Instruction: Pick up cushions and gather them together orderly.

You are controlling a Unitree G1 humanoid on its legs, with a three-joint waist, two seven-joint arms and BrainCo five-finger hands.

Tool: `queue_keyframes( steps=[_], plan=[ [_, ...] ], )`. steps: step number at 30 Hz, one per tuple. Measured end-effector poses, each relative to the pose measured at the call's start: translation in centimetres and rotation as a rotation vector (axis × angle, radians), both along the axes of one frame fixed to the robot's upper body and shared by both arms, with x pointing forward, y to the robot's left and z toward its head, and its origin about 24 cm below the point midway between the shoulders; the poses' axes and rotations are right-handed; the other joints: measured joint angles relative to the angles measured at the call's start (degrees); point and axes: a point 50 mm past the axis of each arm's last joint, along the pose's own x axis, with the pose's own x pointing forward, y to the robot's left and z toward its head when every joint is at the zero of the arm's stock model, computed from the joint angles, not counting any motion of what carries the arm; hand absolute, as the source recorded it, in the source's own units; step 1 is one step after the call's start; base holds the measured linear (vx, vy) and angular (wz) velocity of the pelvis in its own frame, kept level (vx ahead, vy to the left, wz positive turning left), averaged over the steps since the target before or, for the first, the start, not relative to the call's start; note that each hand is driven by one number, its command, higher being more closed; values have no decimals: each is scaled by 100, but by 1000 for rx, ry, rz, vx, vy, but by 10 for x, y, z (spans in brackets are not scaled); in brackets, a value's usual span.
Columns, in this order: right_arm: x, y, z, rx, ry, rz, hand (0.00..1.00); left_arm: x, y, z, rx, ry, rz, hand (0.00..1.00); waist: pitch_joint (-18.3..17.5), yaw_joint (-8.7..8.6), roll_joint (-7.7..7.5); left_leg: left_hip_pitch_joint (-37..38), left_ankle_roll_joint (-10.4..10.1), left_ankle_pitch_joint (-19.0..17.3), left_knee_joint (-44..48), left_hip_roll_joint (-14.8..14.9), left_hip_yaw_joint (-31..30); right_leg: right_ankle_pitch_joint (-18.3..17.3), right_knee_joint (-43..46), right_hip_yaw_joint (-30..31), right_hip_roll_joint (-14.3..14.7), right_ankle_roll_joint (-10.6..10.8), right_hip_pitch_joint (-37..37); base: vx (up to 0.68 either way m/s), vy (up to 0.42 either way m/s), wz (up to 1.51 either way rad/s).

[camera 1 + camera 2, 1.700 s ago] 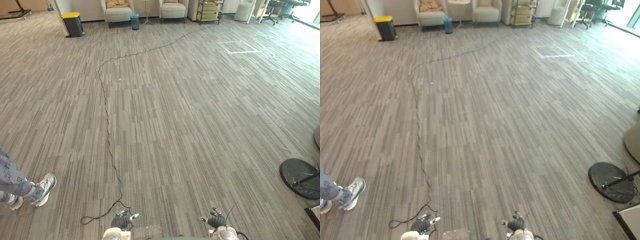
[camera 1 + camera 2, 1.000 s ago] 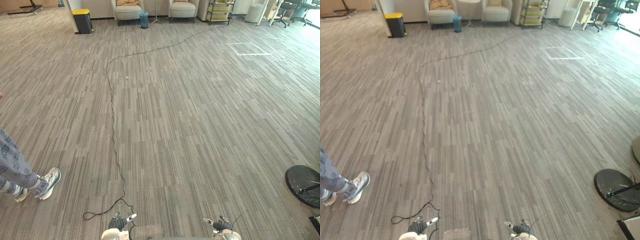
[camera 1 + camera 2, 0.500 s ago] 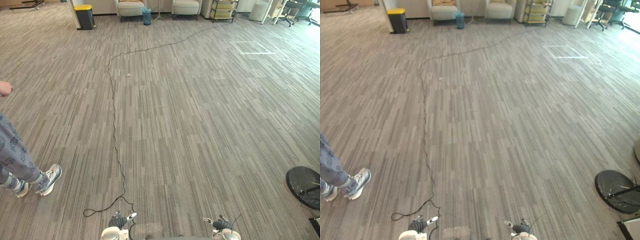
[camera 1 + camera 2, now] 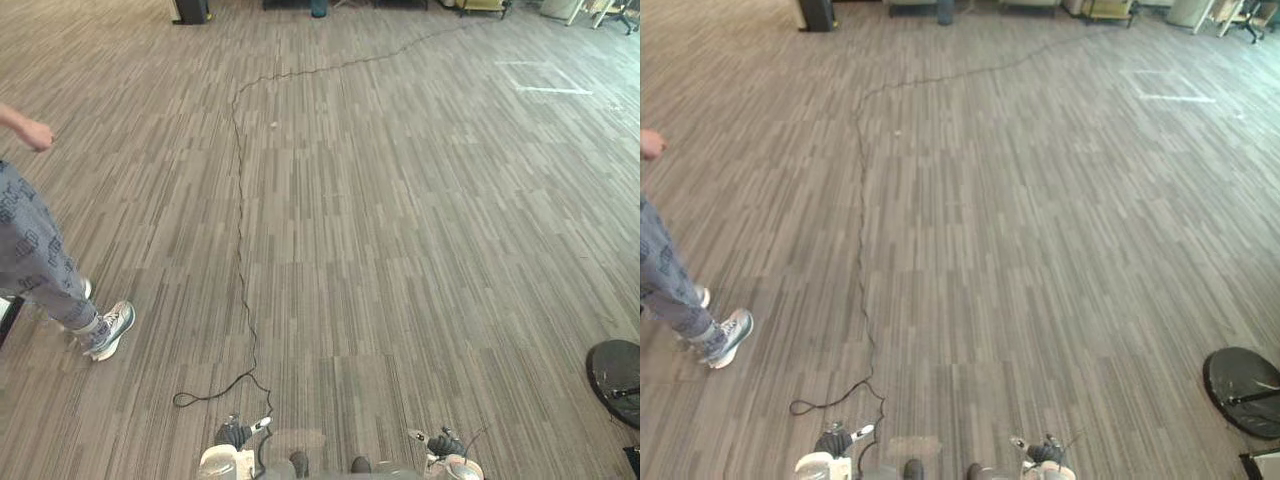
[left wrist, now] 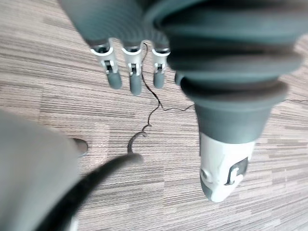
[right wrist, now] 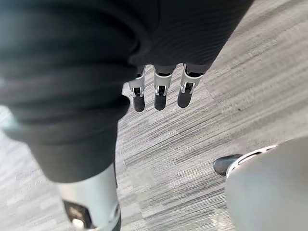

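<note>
As neither hand carries anything, the step in hand reads as search and approach. No pick-up has begun, and where the cushions lie cannot be told from here.

- Left hand (image 5: 134, 72): one; fingers straight and slack, hanging over the carpet, empty.
- Right hand (image 6: 160, 94): one; fingers likewise straight, empty, low at the near right.
- Carpet (image 4: 400, 250): one grey striped expanse, running far ahead.
- Person (image 4: 40, 260): one, standing at the left on two pale shoes (image 4: 108, 329), with the person's hand (image 4: 36, 134) held out.
- Round black base (image 4: 615, 368): one, at the near right edge.
- White taped square (image 4: 545, 78): one, far right.
- Dark bin (image 4: 190, 10): one, far left.

Next move, by judgement: turn or walk until cushions come into sight, then close on the nearest with both hands free to lift it.
</note>
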Motion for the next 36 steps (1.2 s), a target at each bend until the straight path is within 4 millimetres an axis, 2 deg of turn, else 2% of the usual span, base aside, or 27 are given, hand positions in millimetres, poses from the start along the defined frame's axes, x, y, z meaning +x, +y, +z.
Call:
queue_keyframes(
  steps=[1,3,5,6,7,8,9,10,11,12,16,18,19,20,22,24,25,26,27,28,29,30,31,33,34,35,36],
  plan=[
    [2,-1,2,-4,-20,-10,0,6,1,4,-7,-36,28,0,91,1,-13,-519,16,-25,1167,259,293,-143,50,-13,-20,-57,79,78,26,2],
    [3,-3,3,-10,-23,-11,0,7,1,5,-13,-55,41,0,130,9,96,-927,217,-335,2038,775,604,-337,84,-13,-22,-80,276,119,68,3],
    [1,-6,3,-18,-14,-12,0,9,2,7,-15,-68,49,0,131,21,90,-1226,160,-381,1652,987,655,-505,129,25,-286,122,451,239,170,-3],
    [2,-7,3,-21,-15,-10,0,10,2,7,-15,-74,50,0,130,33,86,-1326,137,-335,1373,962,603,-568,131,48,-404,214,479,382,344,-17],
    [1,-10,3,-25,-4,-8,0,12,2,8,-16,-88,51,0,132,41,95,-1481,-7,19,497,831,383,-708,120,154,-639,430,486,390,405,-31],
    [1,-14,3,-38,10,5,0,11,0,8,-23,-91,57,0,129,56,105,-1432,-110,762,0,736,331,-817,67,287,-789,612,539,428,428,-34],
    [1,-13,2,-37,18,14,0,12,-1,8,-28,-93,65,0,126,61,102,-1374,63,760,-25,642,406,-820,-9,364,-871,611,602,334,307,-33],
    [3,-9,1,-25,24,32,0,14,3,9,-18,-96,62,0,143,72,36,-1339,64,608,-2,576,545,-777,-129,541,-917,491,691,457,228,-31],
    [6,-2,0,-9,20,45,0,14,8,9,-15,-101,75,0,147,104,31,-1392,142,355,314,605,564,-444,-112,665,-683,333,616,363,158,-34],
    [6,-2,0,-8,23,45,0,15,8,10,-17,-105,80,0,145,146,29,-1393,192,264,456,619,567,-364,-110,664,-715,325,637,527,224,-44],
    [-2,0,-3,5,50,44,0,9,13,7,-12,-77,109,0,-51,234,-132,-1257,355,-29,974,516,615,96,773,1207,-954,525,335,435,246,-39],
    [-2,-4,-2,0,31,25,0,3,11,3,-13,-40,87,0,-102,179,-205,-484,439,-540,48,199,611,672,3224,1448,-1054,980,-825,468,182,-21],
    [-1,-4,-2,0,28,24,0,4,12,4,-10,-40,81,0,-68,168,-271,-382,445,-544,2,125,621,860,3642,1484,-1105,1006,-981,398,54,6],
    [2,-6,0,-4,14,30,0,3,15,4,6,-27,56,0,52,91,-291,123,530,-652,-210,2,576,709,4928,1274,-1182,903,-1463,370,22,12],
    [3,-12,3,-26,-1,43,0,-2,13,2,6,-4,41,0,94,-11,-158,1002,527,-765,-758,52,518,-6,5766,633,-1000,412,-2083,447,14,2],
    [8,-17,6,-46,-27,58,0,-1,10,1,4,-1,26,0,161,-51,-55,1435,532,-769,-1069,148,519,-365,5558,173,-815,228,-2474,418,-5,7],
    [9,-21,7,-59,-31,75,0,2,7,1,-2,-3,10,0,218,-109,17,1832,529,-766,-1332,271,512,-532,4776,-295,-593,95,-3034,490,-45,24],
    [10,-21,7,-60,-34,75,0,3,5,1,-3,-6,2,0,229,-118,31,1899,528,-766,-1368,305,506,-515,4500,-361,-534,74,-3155,612,-106,45],
    [8,-21,7,-60,-26,74,0,6,1,2,-11,-13,-10,0,257,-160,66,2064,527,-765,-1459,379,408,-249,3426,-494,-378,58,-3386,540,-167,66],
    [0,-20,4,-52,1,73,0,6,1,1,-11,-11,-21,0,261,-240,0,2274,525,-764,-1572,342,190,425,1879,-456,-269,82,-3350,567,-199,72],
    [-3,-19,3,-49,9,74,0,5,0,1,-15,-7,-20,0,274,-266,-52,2374,511,-758,-1608,303,120,931,1655,-416,-267,-34,-3310,636,-206,57],
    [-6,-21,1,-46,34,69,0,3,-13,-3,-49,9,-20,0,332,-282,228,2596,315,-660,-1642,521,-80,1130,1905,-486,-146,-356,-3183,537,-150,28],
    [-3,-22,2,-48,27,59,0,4,-16,-3,-60,4,-22,0,336,-284,278,2544,44,-488,-1591,573,-169,915,2072,-484,-156,-399,-3220,775,-255,33],
    [-3,-26,3,-47,15,18,0,7,-23,-2,-76,-6,-18,0,346,-343,364,2376,-227,182,-791,705,-601,105,2643,-642,-188,-482,-3045,671,-274,31],
    [-4,-27,3,-47,14,11,0,7,-24,-2,-76,-7,-15,0,348,-354,380,2255,-260,286,-423,771,-642,17,2598,-678,-171,-466,-2938,569,-235,33],
    [-7,-24,3,-42,12,4,0,9,-23,-1,-81,-18,8,0,369,-380,443,1617,-514,971,1081,1049,-797,-179,2366,-821,-59,-458,-2475,539,-186,26],
    [-10,-27,4,-55,7,-1,0,13,-22,2,-87,-48,35,0,366,-310,495,808,-633,1254,2837,1422,-784,-277,2007,-849,173,-513,-1948,539,-186,18]
  ],
)
